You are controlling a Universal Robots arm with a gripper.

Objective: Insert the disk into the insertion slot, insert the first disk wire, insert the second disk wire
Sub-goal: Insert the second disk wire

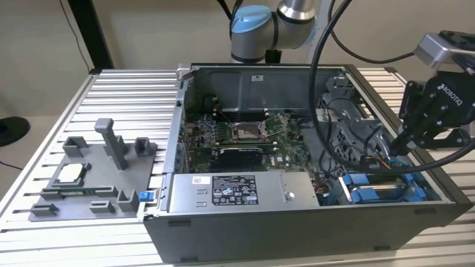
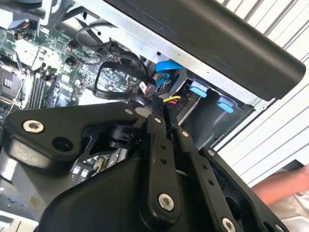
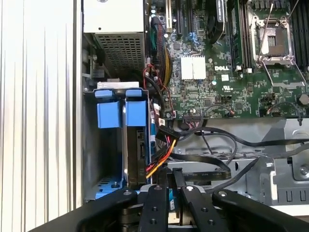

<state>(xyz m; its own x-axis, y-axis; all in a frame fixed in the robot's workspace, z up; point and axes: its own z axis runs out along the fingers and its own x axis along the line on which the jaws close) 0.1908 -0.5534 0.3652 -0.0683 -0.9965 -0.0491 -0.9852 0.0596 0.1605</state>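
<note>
One disk [image 3: 136,145] sits slotted, its label unreadable.

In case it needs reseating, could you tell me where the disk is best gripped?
Probably by the blue carrier tab at the exposed end of the disk, coming from the open side of the case: it stands edge-on in its bay, with wires crowding one face.

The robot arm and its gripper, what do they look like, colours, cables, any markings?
In the exterior view the arm is silver-grey metal with a light blue joint cap, and black cables loop from it toward the wrist. The gripper is matte black with white lettering on its body, topped by a grey block. In both wrist views its fingers are flat black linkage bars joined by round silver screw heads.
</note>
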